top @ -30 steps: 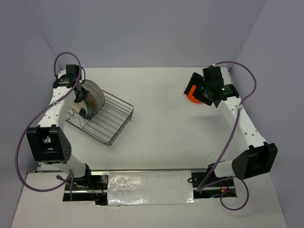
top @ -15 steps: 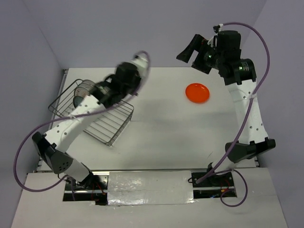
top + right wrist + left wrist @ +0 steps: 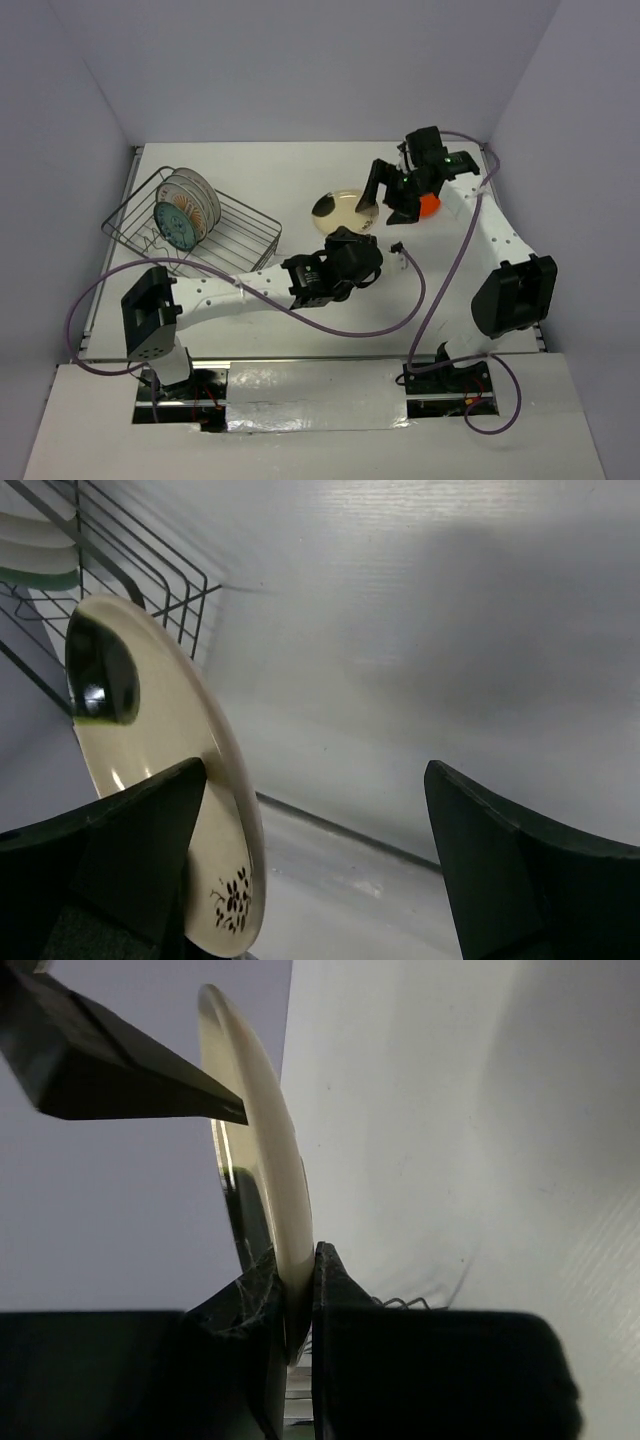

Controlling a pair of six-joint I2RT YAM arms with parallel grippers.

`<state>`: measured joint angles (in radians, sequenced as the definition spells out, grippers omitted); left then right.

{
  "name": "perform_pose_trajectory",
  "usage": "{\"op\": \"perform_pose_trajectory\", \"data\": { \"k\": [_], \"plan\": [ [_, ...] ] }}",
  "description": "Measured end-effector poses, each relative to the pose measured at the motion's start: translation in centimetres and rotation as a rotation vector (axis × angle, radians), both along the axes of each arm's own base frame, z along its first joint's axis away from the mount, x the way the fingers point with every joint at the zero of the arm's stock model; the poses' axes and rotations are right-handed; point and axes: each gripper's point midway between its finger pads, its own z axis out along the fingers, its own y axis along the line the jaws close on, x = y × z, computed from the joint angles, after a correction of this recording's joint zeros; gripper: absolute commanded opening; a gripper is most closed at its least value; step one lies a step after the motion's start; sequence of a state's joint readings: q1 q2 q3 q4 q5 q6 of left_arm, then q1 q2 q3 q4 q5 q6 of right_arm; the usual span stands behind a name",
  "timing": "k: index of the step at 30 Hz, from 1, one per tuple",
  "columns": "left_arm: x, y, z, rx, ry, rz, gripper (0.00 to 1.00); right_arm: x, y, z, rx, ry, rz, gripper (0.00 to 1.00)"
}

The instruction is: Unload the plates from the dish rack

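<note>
Clamping the rim of the cream plate point(image 3: 345, 206) with the dark patch, the left end effector point(image 3: 293, 1275) holds it over the counter point(image 3: 300, 170) near the frame's centre. The right end effector point(image 3: 315, 770) is spread wide, gripping nothing, with one finger just beside that plate. Other plates point(image 3: 185, 208) stand in the dish rack point(image 3: 240, 250) at upper left. An orange plate point(image 3: 430, 205) shows partly hidden behind the right end effector.

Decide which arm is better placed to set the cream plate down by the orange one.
Right, probably. The right claw is open beside the cream plate, which the left claw pinches by the rim, and the orange plate lies right by it.
</note>
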<state>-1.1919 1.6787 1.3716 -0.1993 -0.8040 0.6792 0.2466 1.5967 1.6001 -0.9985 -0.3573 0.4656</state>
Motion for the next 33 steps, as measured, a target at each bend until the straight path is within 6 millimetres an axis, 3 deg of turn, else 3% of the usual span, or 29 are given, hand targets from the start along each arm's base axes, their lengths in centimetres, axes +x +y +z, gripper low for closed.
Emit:
{"op": "perform_pose_trajectory", "data": {
  "k": [1, 3, 4, 6, 7, 8, 9, 11, 12, 13, 14, 15, 19, 21, 23, 24, 25, 26, 28, 30, 33],
  "plan": [
    [0.0, -0.2, 0.1, 0.012, -0.018, -0.012, 0.0, -0.8, -0.1, -1.4, 0.001, 0.04, -0.004, 0.94],
    [-0.4, -0.1, -1.2, 0.081, -0.034, -0.035, 0.0, -1.4, 0.1, -2.2, 0.03, 0.028, 0.007, 0.81],
    [-0.6, -0.3, -1.5, 0.104, -0.043, -0.044, 0.0, -2.3, 0.3, -2.5, 0.058, 0.03, 0.022, 0.52],
    [-1.1, -0.9, -1.8, 0.107, -0.039, -0.07, 0.03, -3.6, 1.5, -2.3, 0.15, 0.022, 0.058, 0.3],
    [-1.3, -1.0, -1.8, 0.103, -0.037, -0.071, 0.07, -3.7, 1.9, -1.9, 0.179, 0.006, 0.067, 0.05],
    [-1.4, -0.9, -1.7, 0.092, -0.039, -0.055, 0.1, -3.5, 2.2, -1.2, 0.213, -0.018, 0.069, 0.0],
    [-1.3, -0.8, -1.6, 0.065, -0.042, -0.035, 0.21, -3.0, 2.4, 0.0, 0.262, -0.049, 0.07, 0.0],
    [-0.9, -0.8, -0.4, 0.005, -0.071, -0.008, 0.3, -2.4, 2.2, 1.2, 0.297, -0.09, 0.057, 0.0],
    [-0.7, -0.8, 0.0, -0.005, -0.08, -0.005, 0.42, -2.2, 2.1, 1.7, 0.312, -0.1, 0.05, 0.0],
    [-0.6, -0.8, 0.3, -0.008, -0.089, -0.004, 0.48, -2.0, 1.9, 2.0, 0.319, -0.112, 0.046, 0.0],
    [-0.5, -0.7, 0.6, -0.024, -0.099, 0.005, 0.85, -1.7, 1.6, 2.1, 0.316, -0.121, 0.033, 0.0],
    [-0.4, -0.6, 0.9, -0.034, -0.109, 0.014, 0.99, -1.3, 1.1, 2.0, 0.312, -0.127, 0.014, 0.0],
    [0.3, 2.0, 1.6, -0.142, -0.1, 0.132, 0.99, 1.9, -4.6, 1.0, 0.216, -0.167, -0.202, 0.0],
    [1.5, 4.2, 1.6, -0.236, -0.035, 0.232, 0.99, 3.7, -8.8, -0.1, 0.154, -0.195, -0.348, 0.0],
    [3.8, 7.6, 2.1, -0.377, 0.033, 0.365, 0.99, 5.1, -12.8, -1.7, 0.096, -0.2, -0.481, 0.0],
    [5.3, 10.8, 2.7, -0.487, 0.071, 0.474, 0.99, 5.9, -15.0, -2.9, 0.066, -0.192, -0.546, 0.01],
    [5.7, 12.3, 2.5, -0.548, 0.104, 0.531, 1.0, 6.6, -16.4, -3.8, 0.051, -0.182, -0.586, 0.01],
    [7.1, 16.0, 3.8, -0.635, 0.099, 0.634, 0.99, 7.3, -17.5, -4.9, 0.038, -0.17, -0.613, 0.01],
    [8.5, 22.3, 5.6, -0.812, 0.094, 0.812, 1.0, 8.7, -19.0, -7.6, 0.017, -0.125, -0.643, 0.03],
    [8.5, 27.3, 7.3, -0.949, 0.059, 0.937, 1.0, 10.0, -19.7, -10.2, 0.003, -0.078, -0.637, 0.06],
    [6.9, 31.8, 9.1, -1.119, 0.037, 1.036, 0.99, 11.2, -19.9, -13.7, -0.006, -0.019, -0.611, 0.1]
  ]
}}
